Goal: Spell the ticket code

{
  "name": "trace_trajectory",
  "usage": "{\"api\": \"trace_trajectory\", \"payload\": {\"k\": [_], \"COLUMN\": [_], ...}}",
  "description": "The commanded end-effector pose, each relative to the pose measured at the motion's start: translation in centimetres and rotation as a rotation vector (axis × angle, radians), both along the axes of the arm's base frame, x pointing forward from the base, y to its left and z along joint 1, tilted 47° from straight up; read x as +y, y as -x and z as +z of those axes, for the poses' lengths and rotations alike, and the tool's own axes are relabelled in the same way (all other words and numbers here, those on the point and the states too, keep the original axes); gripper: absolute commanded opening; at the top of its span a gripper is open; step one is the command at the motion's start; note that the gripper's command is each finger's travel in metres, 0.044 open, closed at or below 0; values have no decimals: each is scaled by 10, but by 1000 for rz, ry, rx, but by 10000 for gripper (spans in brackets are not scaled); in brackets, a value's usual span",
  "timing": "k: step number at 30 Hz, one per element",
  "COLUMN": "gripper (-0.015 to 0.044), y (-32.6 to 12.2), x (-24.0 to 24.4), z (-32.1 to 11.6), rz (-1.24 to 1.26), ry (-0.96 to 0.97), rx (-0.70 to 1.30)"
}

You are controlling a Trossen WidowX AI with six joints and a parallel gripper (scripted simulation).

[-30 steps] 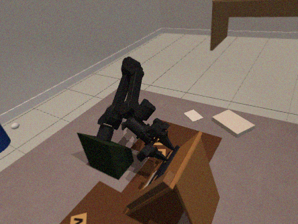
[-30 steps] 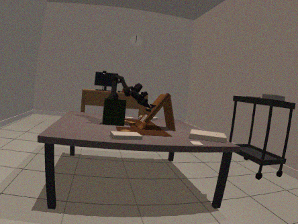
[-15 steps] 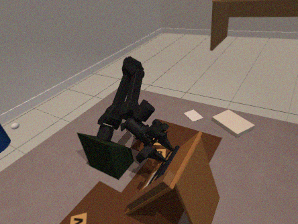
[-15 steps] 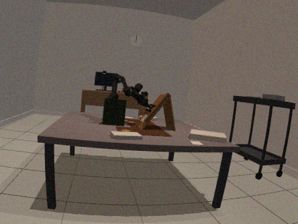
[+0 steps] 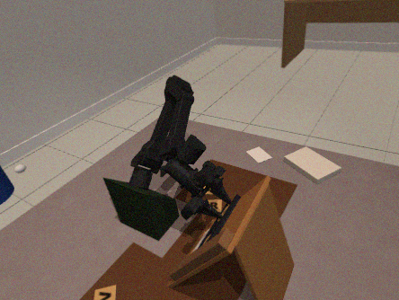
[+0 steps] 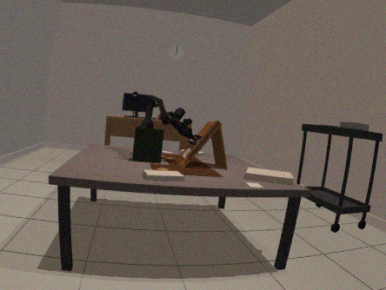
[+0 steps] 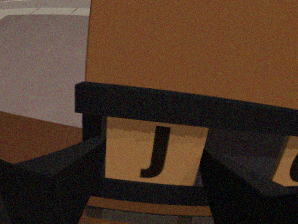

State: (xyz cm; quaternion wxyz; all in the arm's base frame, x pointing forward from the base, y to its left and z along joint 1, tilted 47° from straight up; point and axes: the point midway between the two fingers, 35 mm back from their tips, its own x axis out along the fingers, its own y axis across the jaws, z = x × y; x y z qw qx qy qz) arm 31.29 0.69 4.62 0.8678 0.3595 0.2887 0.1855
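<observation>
Fingers (image 5: 224, 193) (image 6: 189, 135) are clamped on the side edges of the J tile (image 7: 157, 152), leaving its face readable and allowing sideways control. The tile sits between the lips of the letter rail (image 7: 175, 105) (image 5: 231, 208) (image 6: 196, 139), near its left end; a gap to the right-hand tile (image 7: 291, 162) suggests further sliding. Behind, the sloping board (image 7: 200, 45) (image 5: 266, 220) (image 6: 206, 133) backs the rail.

Second tile (image 7: 290, 165) (right edge) cut off
</observation>
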Motion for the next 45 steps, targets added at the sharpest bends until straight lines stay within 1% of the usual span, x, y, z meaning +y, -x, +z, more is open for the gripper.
{"api": "trace_trajectory", "payload": {"k": [1, 45], "gripper": [0, 0], "y": [-1, -3], "x": [-1, -15], "z": [-1, -15], "rz": [3, 3], "ry": [2, 3], "rx": [-6, -6]}}
